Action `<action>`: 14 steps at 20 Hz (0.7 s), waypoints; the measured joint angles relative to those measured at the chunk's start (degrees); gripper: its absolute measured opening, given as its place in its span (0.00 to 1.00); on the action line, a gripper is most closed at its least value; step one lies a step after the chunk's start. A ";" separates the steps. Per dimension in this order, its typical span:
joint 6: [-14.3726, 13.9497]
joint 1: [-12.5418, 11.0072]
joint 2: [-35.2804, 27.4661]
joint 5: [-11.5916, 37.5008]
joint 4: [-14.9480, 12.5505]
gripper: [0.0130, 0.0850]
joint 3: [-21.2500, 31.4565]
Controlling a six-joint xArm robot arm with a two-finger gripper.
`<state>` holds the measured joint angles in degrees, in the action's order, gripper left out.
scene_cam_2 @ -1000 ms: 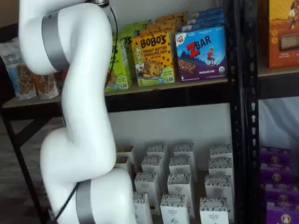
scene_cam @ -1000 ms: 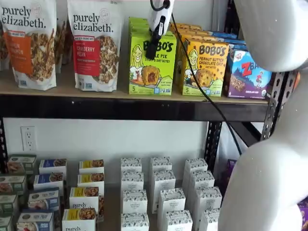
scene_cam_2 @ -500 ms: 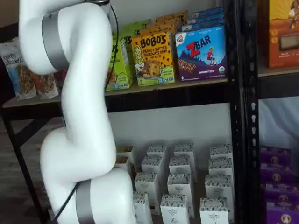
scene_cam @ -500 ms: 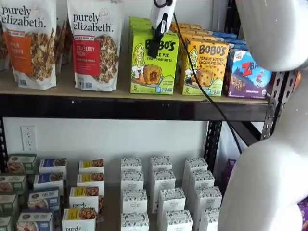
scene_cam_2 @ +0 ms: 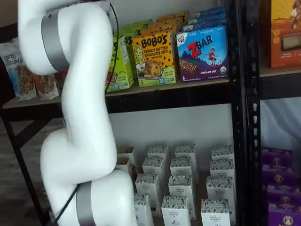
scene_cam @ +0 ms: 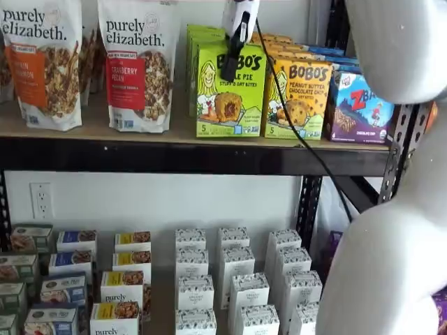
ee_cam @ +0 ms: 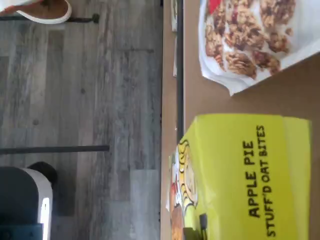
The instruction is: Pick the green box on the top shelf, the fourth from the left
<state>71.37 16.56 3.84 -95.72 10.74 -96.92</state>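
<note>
Right, calling it view by view.
Wrist view: the green box (ee_cam: 240, 175) sits directly beneath me, its top panel reading "APPLE PIE STUFF'D OAT BITES", at the front edge of the top shelf (ee_cam: 172, 100); the granola bag (ee_cam: 250, 40) lies beside it.
Shelf view, front: my gripper (scene_cam: 230, 66) hangs over the box's upper front, box (scene_cam: 230, 91) upright, long axis vertical, just below and behind my fingers.
Claw state: fingers seen edge-on, no gap readable, so I cannot tell.
Shelf view, side: my arm (scene_cam_2: 84, 94) hides the claw; the box (scene_cam_2: 120, 61) peeks out beside the Bobo's peanut butter box (scene_cam_2: 154, 59).

Pincer (scene_cam: 229, 68) downward — finger gap unclear
</note>
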 joint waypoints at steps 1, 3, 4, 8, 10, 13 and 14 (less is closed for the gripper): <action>-0.15 0.10 0.59 -0.27 0.19 0.22 0.40; -0.39 0.17 1.25 -1.18 0.70 0.22 0.63; -0.53 0.19 1.68 -1.79 1.12 0.22 0.77; -1.03 0.41 3.77 -3.20 1.87 0.22 2.04; -1.28 0.58 5.40 -3.47 2.06 0.22 3.36; -1.49 0.64 7.95 -3.99 2.34 0.22 5.43; -1.51 0.56 8.87 -4.31 2.52 0.22 6.16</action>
<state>69.86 17.12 12.71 -100.03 13.27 -90.76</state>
